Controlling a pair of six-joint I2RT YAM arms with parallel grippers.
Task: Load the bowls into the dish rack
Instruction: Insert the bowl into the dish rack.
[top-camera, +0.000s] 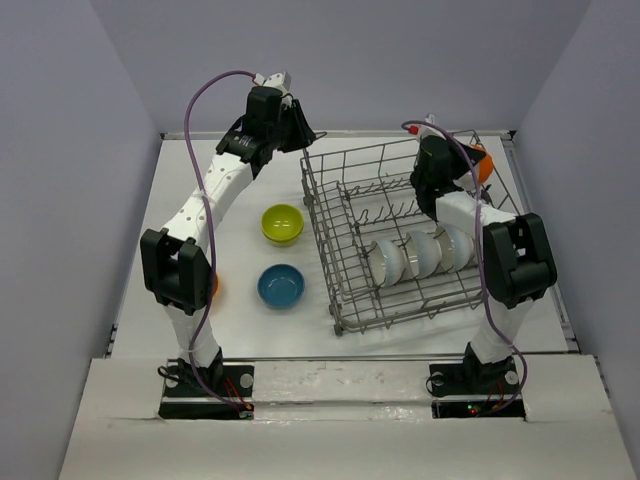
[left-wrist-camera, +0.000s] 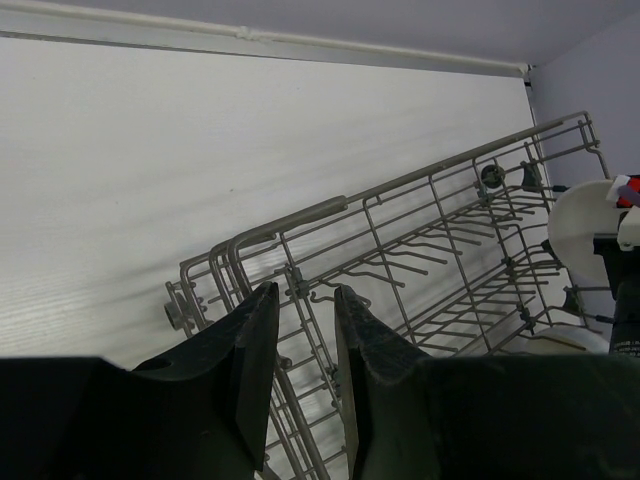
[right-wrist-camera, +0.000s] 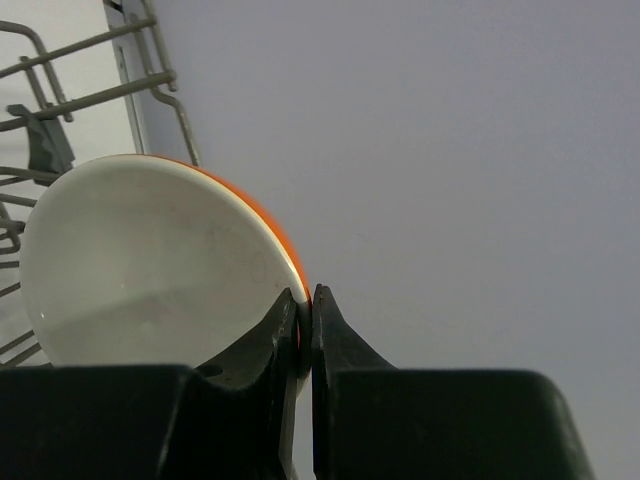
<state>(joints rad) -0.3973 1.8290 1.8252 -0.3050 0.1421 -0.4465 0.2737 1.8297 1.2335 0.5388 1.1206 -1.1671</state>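
This is a robotics lab test cell. A plain white table (top-camera: 250, 180) is boxed in on three sides by bare pale grey walls (top-camera: 350, 60), which makes a closed booth. Two white-and-black robot arms, the left arm (top-camera: 215, 190) and the right arm (top-camera: 515, 260), are bolted side by side to a white base plate (top-camera: 340, 375) at the near edge. Purple cables (top-camera: 215, 78) loop along the arms. A wire dish rack (top-camera: 360, 215) and small coloured bowls (top-camera: 282, 224) sit on the table as kitchen props.
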